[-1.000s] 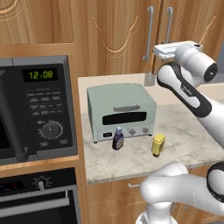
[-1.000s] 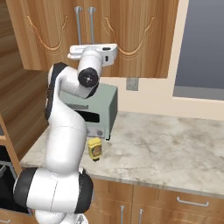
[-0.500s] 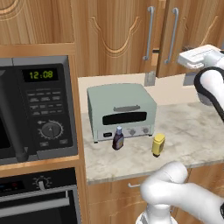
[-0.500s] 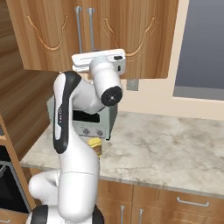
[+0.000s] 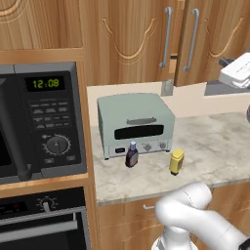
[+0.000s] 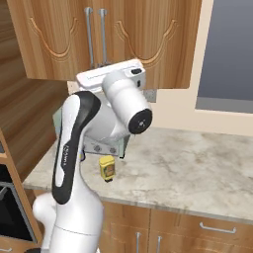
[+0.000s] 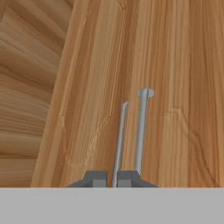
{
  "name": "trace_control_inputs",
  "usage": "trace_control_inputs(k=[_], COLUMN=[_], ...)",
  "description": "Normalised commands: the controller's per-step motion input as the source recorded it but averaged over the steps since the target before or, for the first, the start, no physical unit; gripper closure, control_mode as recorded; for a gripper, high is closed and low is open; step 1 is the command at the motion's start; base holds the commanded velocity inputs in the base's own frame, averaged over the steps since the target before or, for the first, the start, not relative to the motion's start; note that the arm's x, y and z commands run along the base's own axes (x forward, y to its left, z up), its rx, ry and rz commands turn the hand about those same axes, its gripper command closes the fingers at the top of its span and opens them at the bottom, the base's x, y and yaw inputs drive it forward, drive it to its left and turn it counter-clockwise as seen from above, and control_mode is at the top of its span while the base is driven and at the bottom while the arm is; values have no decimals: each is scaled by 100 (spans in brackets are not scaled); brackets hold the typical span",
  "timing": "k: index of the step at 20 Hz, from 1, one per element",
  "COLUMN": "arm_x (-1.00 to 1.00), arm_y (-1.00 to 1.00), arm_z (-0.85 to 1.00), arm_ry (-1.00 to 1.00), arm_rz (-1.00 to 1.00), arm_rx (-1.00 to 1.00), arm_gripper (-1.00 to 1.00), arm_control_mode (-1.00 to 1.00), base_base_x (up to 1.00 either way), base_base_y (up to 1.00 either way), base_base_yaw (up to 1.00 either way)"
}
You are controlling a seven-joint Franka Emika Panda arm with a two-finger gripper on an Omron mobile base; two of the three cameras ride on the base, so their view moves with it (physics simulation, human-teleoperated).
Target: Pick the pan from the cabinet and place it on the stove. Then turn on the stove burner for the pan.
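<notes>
The cabinet [image 5: 132, 34] is brown wood with arch-carved doors and two long silver bar handles. Its right door [image 5: 219, 29] stands slightly ajar, its left edge forward of the other door. In the hand view the door's wood [image 7: 183, 87] runs away from me. One thin silver handle [image 7: 119, 140] comes down toward my fingertips, a second bar [image 7: 141, 131] beside it. My gripper [image 7: 113, 180] is off that handle, in front of the doors. In the left base view the gripper [image 5: 225, 63] sits at the far right. The pan is hidden. The stove is out of view.
A pale green toaster oven [image 5: 134, 124] stands on the marble counter [image 5: 215, 141], with a dark bottle [image 5: 132, 155] and a yellow jar [image 5: 176, 161] in front of it. A black microwave [image 5: 41, 117] sits above a built-in oven [image 5: 44, 219] at left. My arm [image 6: 79, 148] rises before the counter.
My hand has swung to the right, away from the middle of the cabinet front. The right door has come slightly forward with its handle. The gripper stays shut.
</notes>
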Motion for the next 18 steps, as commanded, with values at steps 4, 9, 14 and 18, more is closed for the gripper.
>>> trace_control_inputs(k=[4, 9, 14, 18], arm_x=[0, 7, 20, 38], arm_y=[94, 78, 54, 10], arm_z=[14, 2, -7, -8], arm_ry=[1, 5, 5, 4], arm_rz=[0, -1, -13, -26], arm_rx=[-24, -41, -53, -45], arm_gripper=[-100, -100, -100, -100], arm_control_mode=[-100, -100, -100, -100], base_base_x=[0, 0, 0, 0], base_base_y=[0, 0, 0, 0], base_base_yaw=[0, 0, 0, 0])
